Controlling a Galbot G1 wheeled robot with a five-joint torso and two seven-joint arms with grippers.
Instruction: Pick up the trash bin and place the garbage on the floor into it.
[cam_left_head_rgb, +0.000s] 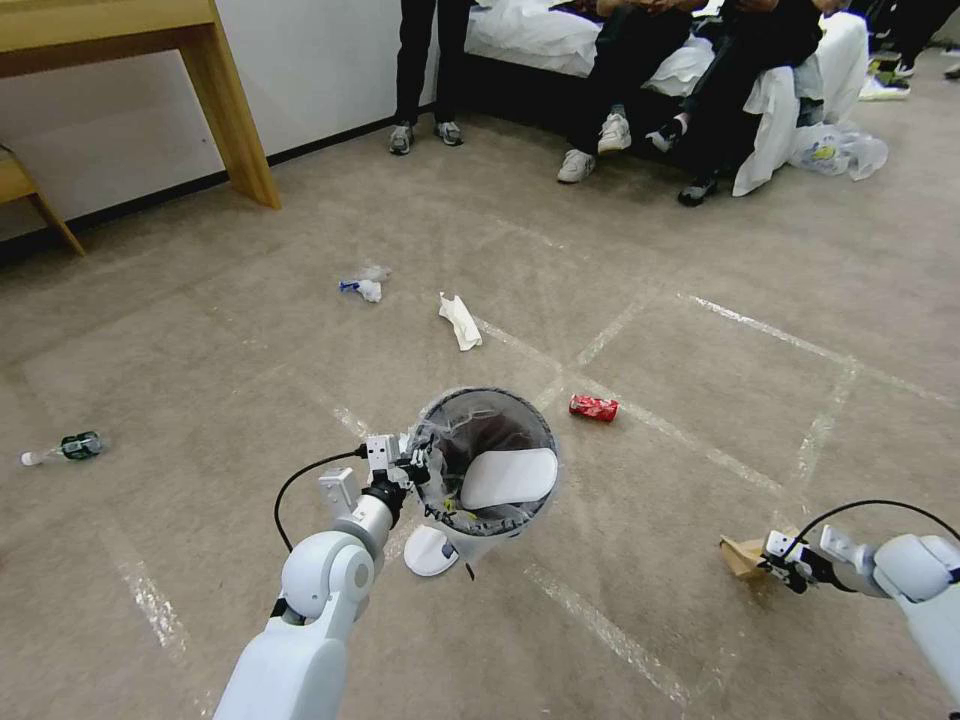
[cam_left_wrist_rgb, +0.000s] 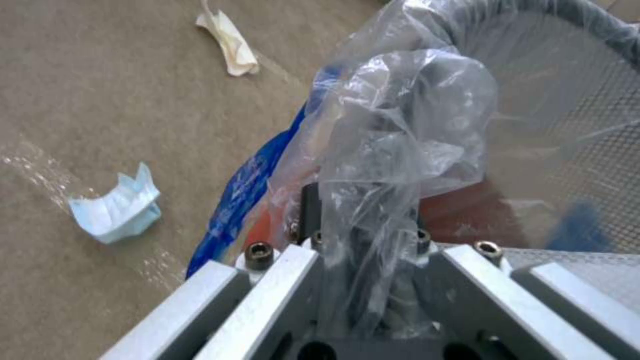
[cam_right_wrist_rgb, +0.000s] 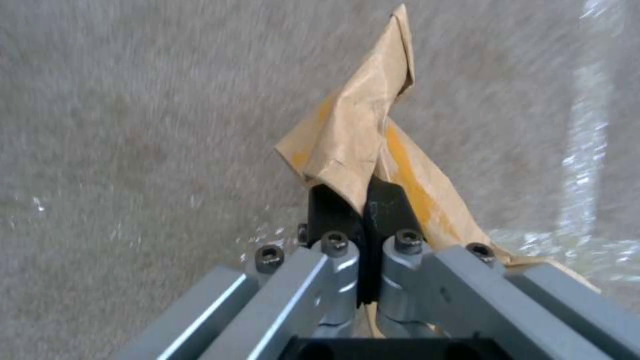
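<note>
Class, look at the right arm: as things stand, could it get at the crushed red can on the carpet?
Probably not yet. The right gripper is shut on the brown paper bag, so it has no free grasp. The red can lies on open floor with nothing around it, so the way itself looks free.

- Head view looks forward and down from high over the floor (cam_left_head_rgb: 250, 330), both arms below.
- Left wrist view sits close behind the left gripper (cam_left_wrist_rgb: 363, 220) at the trash bin (cam_left_wrist_rgb: 533, 100); tissue (cam_left_wrist_rgb: 230, 42) beyond, shared with head view.
- Right wrist view sits close behind the right gripper (cam_right_wrist_rgb: 363, 200), facing carpet.
</note>
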